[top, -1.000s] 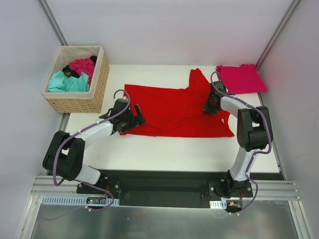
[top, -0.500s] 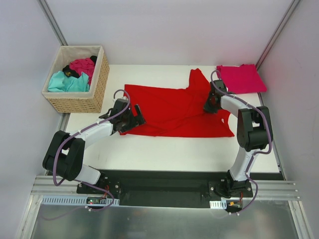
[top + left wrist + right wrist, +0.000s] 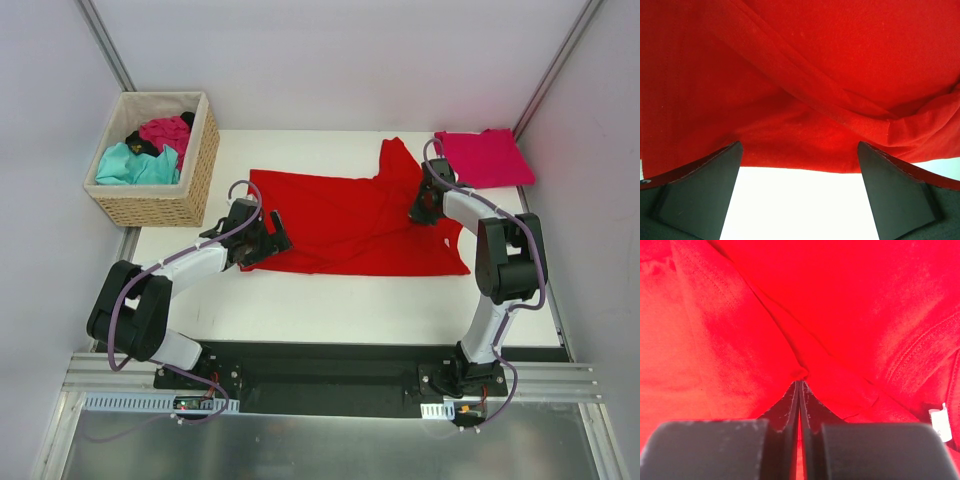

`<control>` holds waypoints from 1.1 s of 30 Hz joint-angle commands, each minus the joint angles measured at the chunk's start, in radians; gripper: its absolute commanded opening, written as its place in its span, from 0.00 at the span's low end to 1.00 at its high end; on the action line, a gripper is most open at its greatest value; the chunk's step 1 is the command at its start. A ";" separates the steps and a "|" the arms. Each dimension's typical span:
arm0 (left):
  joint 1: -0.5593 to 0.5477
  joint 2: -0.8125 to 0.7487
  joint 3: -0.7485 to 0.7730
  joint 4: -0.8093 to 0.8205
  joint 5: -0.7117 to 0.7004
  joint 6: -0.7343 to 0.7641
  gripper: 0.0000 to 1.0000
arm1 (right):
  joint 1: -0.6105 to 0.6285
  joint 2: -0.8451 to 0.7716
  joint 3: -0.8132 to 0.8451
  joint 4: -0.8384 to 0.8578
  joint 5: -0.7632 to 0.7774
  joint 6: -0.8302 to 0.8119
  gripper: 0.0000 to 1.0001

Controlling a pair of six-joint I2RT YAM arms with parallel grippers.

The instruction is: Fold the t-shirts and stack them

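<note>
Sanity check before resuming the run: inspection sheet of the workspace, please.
Surface: white table, no spills seen.
Job's things: red t-shirt spread out, creased; pink shirt folded, far right corner; teal shirt, magenta shirt, black shirt in wicker basket.
Clutter: nothing seen.
Claws: left claw open at the red t-shirt's hem; right claw shut, pinching its cloth.
Cables: left cable, right cable loop above the wrists; no snag seen.
Surroundings: pale walls, metal rail at near edge.
</note>
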State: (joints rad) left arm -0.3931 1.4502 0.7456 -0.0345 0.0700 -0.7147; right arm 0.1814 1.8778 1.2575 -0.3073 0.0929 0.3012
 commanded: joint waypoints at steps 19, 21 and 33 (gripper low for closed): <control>-0.001 0.001 0.029 0.013 -0.018 0.018 0.99 | 0.009 0.018 0.034 -0.010 0.018 -0.005 0.20; -0.001 0.002 0.031 0.013 -0.019 0.020 0.99 | 0.010 0.021 0.039 -0.012 0.018 -0.007 0.20; 0.005 -0.001 0.026 0.012 -0.019 0.024 0.99 | 0.018 0.038 0.045 -0.015 0.014 -0.005 0.01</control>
State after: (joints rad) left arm -0.3920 1.4532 0.7456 -0.0345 0.0696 -0.7136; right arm 0.1898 1.9038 1.2621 -0.3088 0.0944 0.2977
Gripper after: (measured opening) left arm 0.991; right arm 0.058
